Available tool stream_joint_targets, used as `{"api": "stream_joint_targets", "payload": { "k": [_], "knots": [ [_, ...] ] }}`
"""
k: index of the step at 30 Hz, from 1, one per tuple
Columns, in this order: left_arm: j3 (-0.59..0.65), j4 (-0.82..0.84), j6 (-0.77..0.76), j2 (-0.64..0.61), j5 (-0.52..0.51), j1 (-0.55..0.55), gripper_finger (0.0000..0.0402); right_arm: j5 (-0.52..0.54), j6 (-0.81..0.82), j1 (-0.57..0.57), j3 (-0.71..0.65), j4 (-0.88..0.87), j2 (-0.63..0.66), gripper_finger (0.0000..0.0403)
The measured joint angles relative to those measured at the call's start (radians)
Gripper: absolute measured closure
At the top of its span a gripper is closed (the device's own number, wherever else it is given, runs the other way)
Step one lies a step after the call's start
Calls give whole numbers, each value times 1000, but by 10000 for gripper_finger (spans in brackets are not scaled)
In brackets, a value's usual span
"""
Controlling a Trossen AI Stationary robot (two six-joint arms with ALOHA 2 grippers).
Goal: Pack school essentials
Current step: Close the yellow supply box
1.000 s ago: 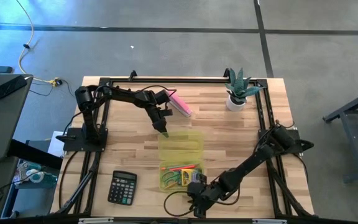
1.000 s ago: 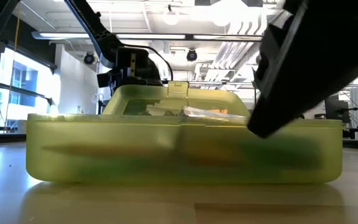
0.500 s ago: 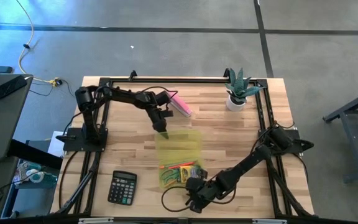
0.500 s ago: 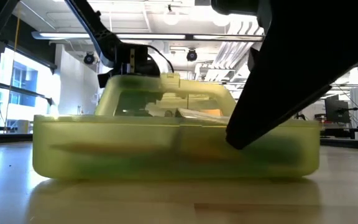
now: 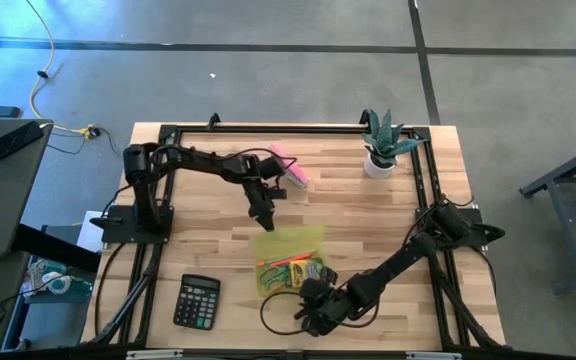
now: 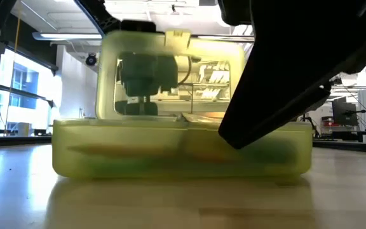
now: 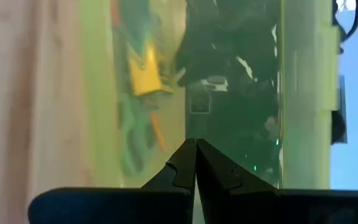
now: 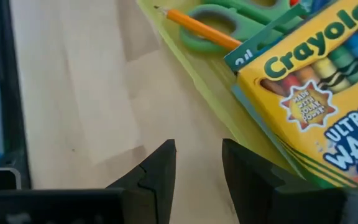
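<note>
Translucent yellow-green case [image 5: 290, 262] sits on the counter [image 5: 368, 215] toward the near edge. Inside: crayon box [image 8: 316, 93], green-handled scissors [image 8: 219, 25], a pencil [image 8: 197, 25].

Left pincer [image 5: 265, 221] has its fingers pressed together, tip against the raised lid [image 6: 173, 76], which stands near upright on its hinge at the far side. Right pincer [image 5: 308, 322] sits low at the case's near wall, fingers apart with only bare counter between them, clamped on nothing.

Risks, as a judgement:
- The lid is only pushed, not gripped. The tip could slide off and the lid drop back open.
- The crayon box stands high, so it may stop the lid from latching.
- A hard push could slide the case toward the right pincer.

Versus a second ago: the lid lay flat and open beyond the tray and now stands up. The left pincer has moved nearer with it, and the right one has shifted slightly along the near wall.
</note>
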State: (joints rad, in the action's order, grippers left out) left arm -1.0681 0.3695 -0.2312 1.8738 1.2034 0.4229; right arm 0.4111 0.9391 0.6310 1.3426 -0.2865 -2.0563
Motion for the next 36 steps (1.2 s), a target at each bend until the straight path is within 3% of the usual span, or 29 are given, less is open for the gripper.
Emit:
{"api": "stream_joint_targets", "payload": {
  "k": [8,20,30,36],
  "knots": [
    [-23,8,-10,0,-43,-112,401,26,30,-3,-1,-15,0,279],
    [-23,30,-28,-2,-304,-231,401,25,30,-3,-1,-11,0,279],
    [-24,43,-28,-2,-417,-269,402,-99,31,-1,-1,-8,0,279],
    [-25,50,-28,-3,-423,-269,402,-131,33,20,-1,-9,1,279]
  ]
}}
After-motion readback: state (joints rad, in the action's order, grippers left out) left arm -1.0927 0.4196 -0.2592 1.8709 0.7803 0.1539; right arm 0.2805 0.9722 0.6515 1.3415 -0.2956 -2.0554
